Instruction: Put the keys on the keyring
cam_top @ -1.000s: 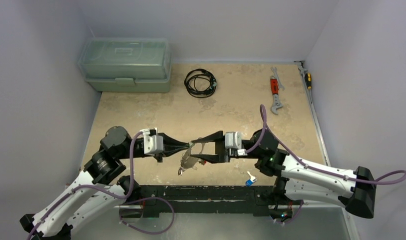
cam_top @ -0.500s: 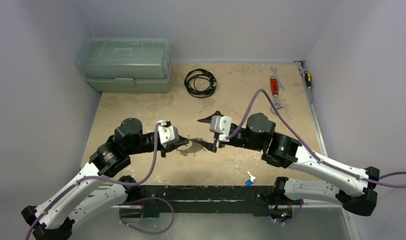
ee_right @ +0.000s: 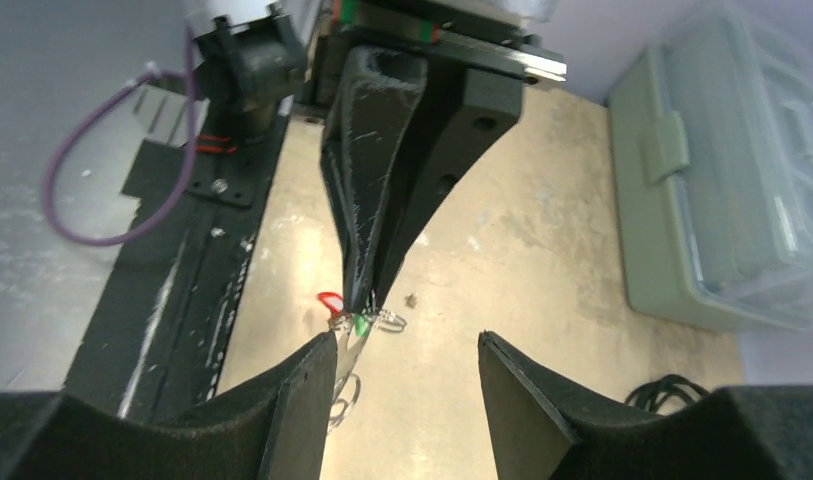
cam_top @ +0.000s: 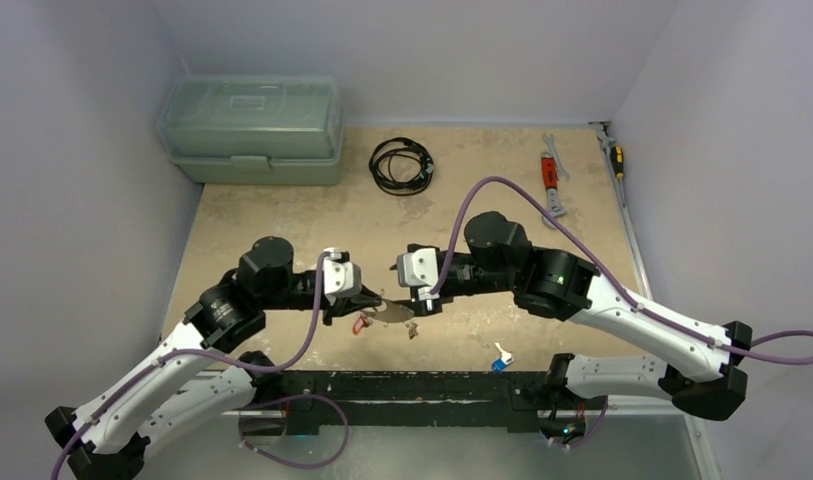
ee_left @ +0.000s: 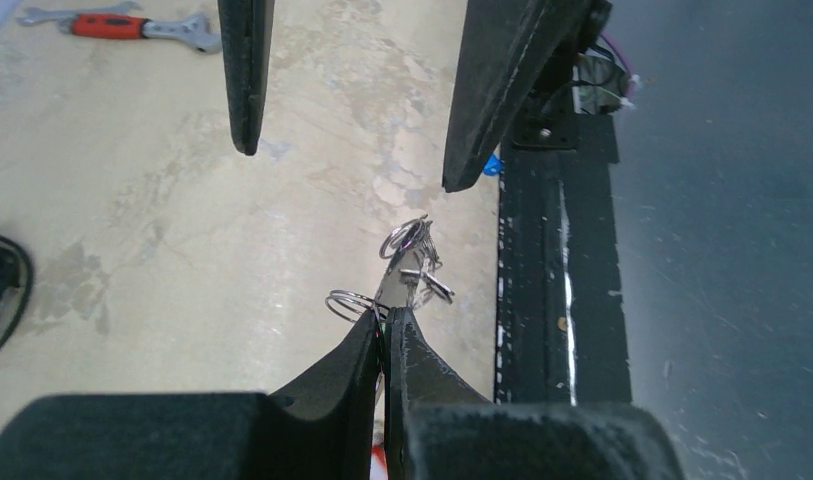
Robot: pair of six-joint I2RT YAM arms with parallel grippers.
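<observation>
My left gripper (cam_top: 374, 302) is shut on the keyring (cam_top: 390, 313), a thin silvery loop held well above the table's front middle. From the loop hang keys (ee_left: 412, 265), one with a red tag (ee_right: 330, 300) and one with a green tag (ee_right: 362, 322). In its own view the left gripper (ee_left: 387, 322) pinches the metal, with a small split ring (ee_left: 347, 300) beside the tips. My right gripper (cam_top: 407, 290) faces it, open; in its wrist view the right gripper (ee_right: 407, 345) has its left finger (ee_right: 312, 390) next to the hanging keys. A blue-headed key (cam_top: 499, 358) lies on the table.
A green toolbox (cam_top: 250, 128) stands at the back left, a black cable coil (cam_top: 402, 165) behind the grippers, and a red-handled wrench (cam_top: 550, 185) plus a screwdriver (cam_top: 615, 160) at the back right. The black base rail (cam_top: 422, 385) runs along the near edge.
The right gripper has let go of the loop, swung away and come back left beside the left gripper, jaws wider. The left gripper moved down, still pinching the keyring.
</observation>
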